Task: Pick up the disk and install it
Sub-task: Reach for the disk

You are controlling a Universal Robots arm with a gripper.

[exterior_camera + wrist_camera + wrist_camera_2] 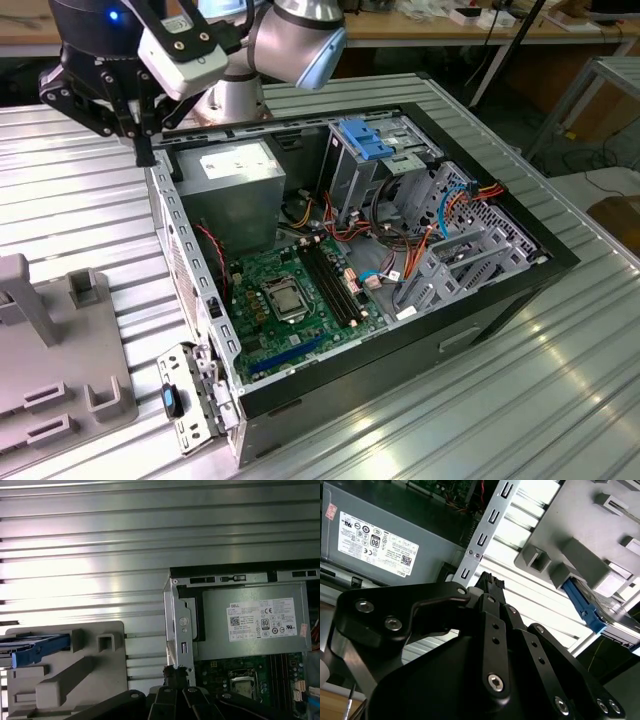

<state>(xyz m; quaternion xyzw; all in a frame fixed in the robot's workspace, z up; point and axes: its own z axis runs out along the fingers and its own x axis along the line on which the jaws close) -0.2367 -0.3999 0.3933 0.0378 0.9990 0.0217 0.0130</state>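
- Exterior view: the arm reaches in from the upper left, and its black gripper (146,152) points down at the corner of the open computer case (500,300), just beside the grey power supply (235,175).
- The gripper's fingers look pressed together into one narrow tip, with nothing between them; both wrist views show the same meeting tip (489,582) (175,672) close over the case's perforated metal edge.
- The disk (37,647) sits outside the case on a grey plastic fixture (75,675). In the first wrist view its bright blue carrier rail runs along the fixture's far end, with a strip of grey drive body beside it.
- In the second wrist view the disk (584,607) shows as a blue rail tucked against a raised block of the fixture (580,525), partly washed out by glare.
- The disk is well apart from the gripper, with bare ribbed metal tabletop (150,530) between the fixture and the case.
- Inside the case, in the exterior view, a green motherboard (290,300) lies flat on the bottom, and red and orange cables run toward the drive cages on the exterior view's right.
- A light-blue ribbed bracket (365,140) sits on top of the cage at the back.
- A small blue oval clip (170,400) is on the metal flap at the case's near corner.
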